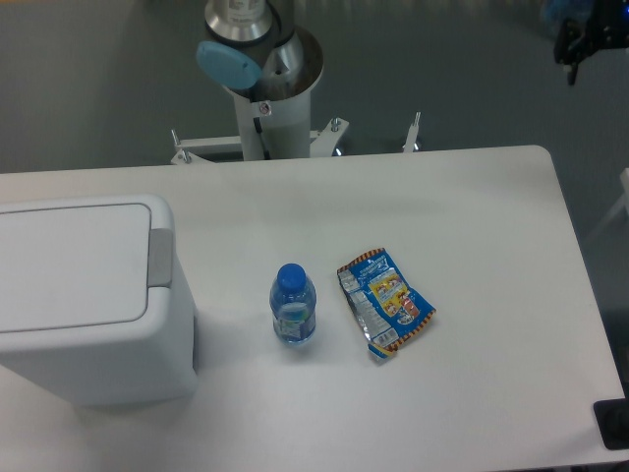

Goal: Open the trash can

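Trash can [84, 295] stood at the left end of the white table [472, 226], lid shut, with a blue-capped bottle [293, 307] upright just right of it, a snack packet [385, 303] beyond that, and the gripper's jaws could not be judged.

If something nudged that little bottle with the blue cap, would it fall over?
Probably quite easily. The bottle stands upright on a narrow base on the smooth white table, so a push near the cap would likely tip it. Its round body suggests it would then roll, perhaps toward the snack packet beside it.
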